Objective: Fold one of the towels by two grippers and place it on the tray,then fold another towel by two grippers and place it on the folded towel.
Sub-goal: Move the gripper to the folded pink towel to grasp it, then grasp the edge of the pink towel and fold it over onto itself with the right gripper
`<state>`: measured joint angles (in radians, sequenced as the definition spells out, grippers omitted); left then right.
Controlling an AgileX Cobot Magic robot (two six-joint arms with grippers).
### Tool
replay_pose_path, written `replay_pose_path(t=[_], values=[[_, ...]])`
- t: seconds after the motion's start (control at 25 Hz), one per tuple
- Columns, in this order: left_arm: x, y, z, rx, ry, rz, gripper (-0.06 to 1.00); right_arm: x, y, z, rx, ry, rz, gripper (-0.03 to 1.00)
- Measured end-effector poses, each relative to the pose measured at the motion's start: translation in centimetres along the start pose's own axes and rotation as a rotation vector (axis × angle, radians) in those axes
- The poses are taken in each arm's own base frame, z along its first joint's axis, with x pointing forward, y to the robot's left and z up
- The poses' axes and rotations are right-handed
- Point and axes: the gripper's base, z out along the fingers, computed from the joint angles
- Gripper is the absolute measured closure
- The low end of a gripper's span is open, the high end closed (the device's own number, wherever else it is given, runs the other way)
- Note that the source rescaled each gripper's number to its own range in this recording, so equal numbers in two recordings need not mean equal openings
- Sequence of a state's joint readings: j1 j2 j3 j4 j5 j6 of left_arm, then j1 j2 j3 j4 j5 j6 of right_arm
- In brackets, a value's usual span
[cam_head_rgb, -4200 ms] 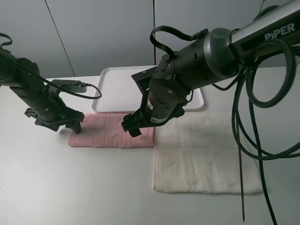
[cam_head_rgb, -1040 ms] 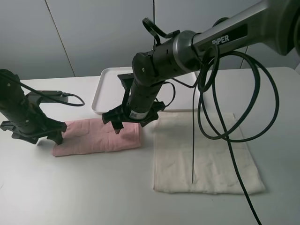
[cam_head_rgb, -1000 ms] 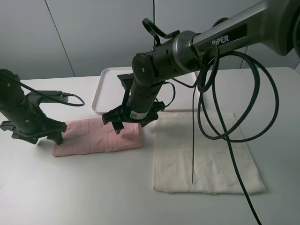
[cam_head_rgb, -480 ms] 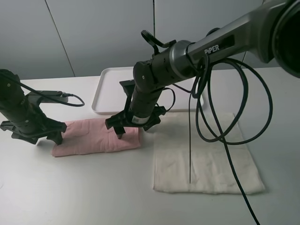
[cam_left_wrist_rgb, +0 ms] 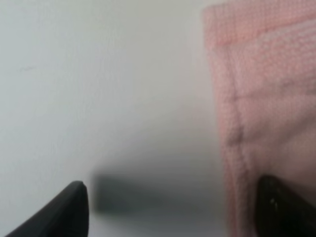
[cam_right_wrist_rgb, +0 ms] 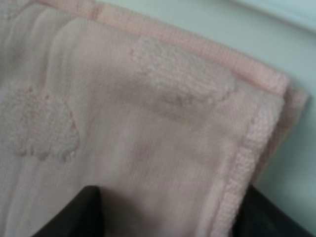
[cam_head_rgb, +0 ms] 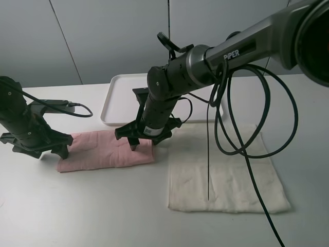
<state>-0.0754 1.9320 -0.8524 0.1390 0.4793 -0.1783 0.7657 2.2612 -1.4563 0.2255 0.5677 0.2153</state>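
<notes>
I'm on the first towel: the pink towel [cam_head_rgb: 105, 150] lies folded in a strip on the white table [cam_head_rgb: 92, 206], just in front of the tray [cam_head_rgb: 119, 98]. My left gripper [cam_head_rgb: 40, 152] straddles its left edge and my right gripper [cam_head_rgb: 144, 144] sits over its right end, both with jaws spread and nothing pinched. Next, I reckon, both must close together and lift evenly; the white towel [cam_head_rgb: 226, 175] lies flat alongside, grey wall panels behind.

Pink towel [cam_head_rgb: 105, 150] folded into narrow strip, lying flat just in front of white tray [cam_head_rgb: 121, 100]; cream towel [cam_head_rgb: 226, 170] spread open, flat, just right of it
</notes>
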Motion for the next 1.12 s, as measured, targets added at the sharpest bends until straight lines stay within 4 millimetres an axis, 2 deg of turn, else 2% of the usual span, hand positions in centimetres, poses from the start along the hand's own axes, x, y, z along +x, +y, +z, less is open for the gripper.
replay_pose_path(t=[0.16, 0.32, 0.4, 0.44, 0.88, 1.12], values=[[0.0, 0.0, 0.0, 0.000, 0.000, 0.000, 0.07, 0.1, -0.1, 0.4, 0.003, 0.009, -0.004, 0.60], [0.0, 0.0, 0.0, 0.000, 0.000, 0.000, 0.07, 0.2, -0.1, 0.8, -0.006, 0.019, 0.008, 0.77], [0.0, 0.0, 0.0, 0.000, 0.000, -0.001, 0.07, 0.2, 0.0, 0.8, -0.012, 0.018, 0.006, 0.90], [0.0, 0.0, 0.0, 0.000, 0.000, -0.001, 0.07, 0.2, 0.0, 0.8, -0.014, 0.018, 0.003, 0.92], [0.0, 0.0, 0.0, 0.000, 0.000, -0.001, 0.07, 0.2, 0.0, 0.8, -0.022, 0.020, 0.000, 0.92], [0.0, 0.0, 0.0, 0.000, -0.001, -0.001, 0.07, 0.2, 0.3, -0.3, -0.027, 0.026, -0.030, 0.92]])
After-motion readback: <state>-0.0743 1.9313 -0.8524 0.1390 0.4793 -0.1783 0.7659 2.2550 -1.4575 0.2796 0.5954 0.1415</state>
